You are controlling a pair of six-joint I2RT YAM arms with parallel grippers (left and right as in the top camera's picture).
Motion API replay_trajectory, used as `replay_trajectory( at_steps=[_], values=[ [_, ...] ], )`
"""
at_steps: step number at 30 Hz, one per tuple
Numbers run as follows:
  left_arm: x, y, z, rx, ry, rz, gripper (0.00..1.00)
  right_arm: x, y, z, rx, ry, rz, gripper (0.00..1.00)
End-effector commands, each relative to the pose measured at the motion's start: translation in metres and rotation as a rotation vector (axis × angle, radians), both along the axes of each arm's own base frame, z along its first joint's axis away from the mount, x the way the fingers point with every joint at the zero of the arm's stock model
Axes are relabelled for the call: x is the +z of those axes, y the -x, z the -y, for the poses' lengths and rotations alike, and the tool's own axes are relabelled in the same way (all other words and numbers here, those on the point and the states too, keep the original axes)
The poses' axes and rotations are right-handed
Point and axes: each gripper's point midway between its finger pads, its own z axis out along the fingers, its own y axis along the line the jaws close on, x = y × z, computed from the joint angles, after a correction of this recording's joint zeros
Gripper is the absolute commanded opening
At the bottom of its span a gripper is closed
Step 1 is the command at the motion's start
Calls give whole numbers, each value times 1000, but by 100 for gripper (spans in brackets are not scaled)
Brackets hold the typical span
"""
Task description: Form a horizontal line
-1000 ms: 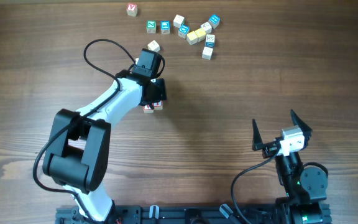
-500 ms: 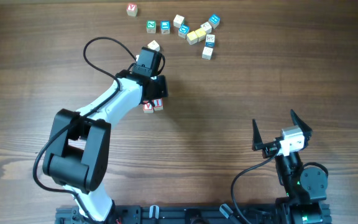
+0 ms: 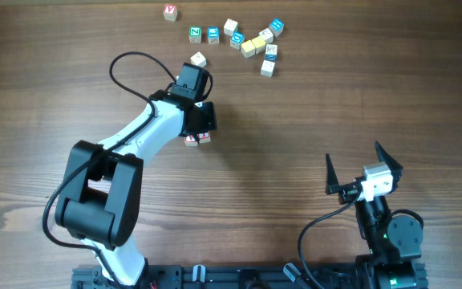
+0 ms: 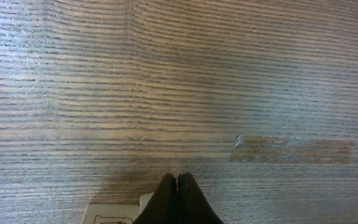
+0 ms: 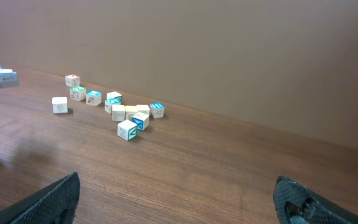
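Left gripper (image 4: 178, 193) pinched fully shut on nothing, low over the tabletop (image 3: 295, 104). Two red-lettered cubes (image 3: 197, 138) side by side just beside its tip. Other cubes (image 3: 251, 40) scattered well beyond. Right gripper (image 3: 353, 156) spread wide, empty, well apart.

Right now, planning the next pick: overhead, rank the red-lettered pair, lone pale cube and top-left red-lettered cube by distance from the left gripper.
1. red-lettered pair, right at the left gripper
2. lone pale cube, beyond it
3. top-left red-lettered cube, far edge
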Motion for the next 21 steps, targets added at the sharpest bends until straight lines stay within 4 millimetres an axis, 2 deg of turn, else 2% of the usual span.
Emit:
replay_trajectory(
  at_steps=[1,6,11,13,21],
  values=[
    [-4,2,4,-7,8,-14,4,1,0,4,-19,1,8,100],
    [-3,1,4,-8,9,-7,4,1,0,4,-19,1,8,100],
    [8,-22,11,-5,45,87,4,1,0,4,-19,1,8,100],
    [9,-23,13,-6,49,95,4,1,0,4,-19,2,8,100],
    [1,2,21,-44,19,12,4,1,0,4,-19,1,8,100]
  ],
)
